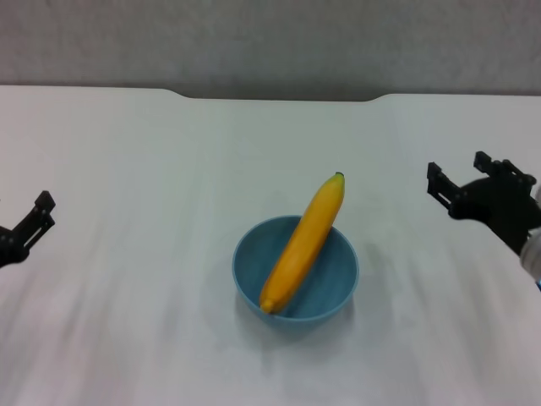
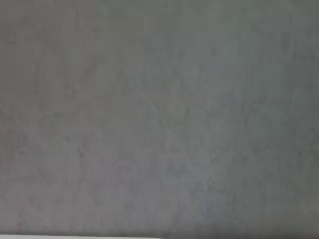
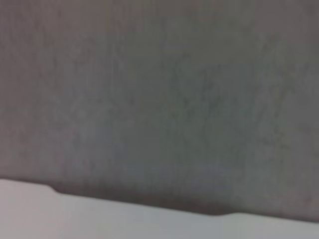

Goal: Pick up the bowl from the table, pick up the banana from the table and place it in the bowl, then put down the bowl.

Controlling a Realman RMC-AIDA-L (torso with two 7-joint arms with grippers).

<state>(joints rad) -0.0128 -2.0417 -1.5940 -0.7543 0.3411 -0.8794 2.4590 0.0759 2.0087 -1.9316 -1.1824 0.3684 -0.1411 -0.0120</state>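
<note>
The bowl (image 1: 296, 271) stood on the table (image 1: 127, 169) near the middle, with the banana (image 1: 304, 241) lying slantwise in it: the lower end rested inside the bowl toward the front, and the stem end jutted over the far rim. The left gripper (image 1: 35, 216) hung by the left edge and the right gripper (image 1: 461, 182) by the right edge, both well apart from the bowl and grasping nothing; the right gripper's fingers stood spread, and the left was open too. The wrist views showed only a grey wall (image 2: 159, 114) and the table's notched far edge. All three steps appeared finished. The next move likely called only for parking the arms, leaving the bowl untouched.
</note>
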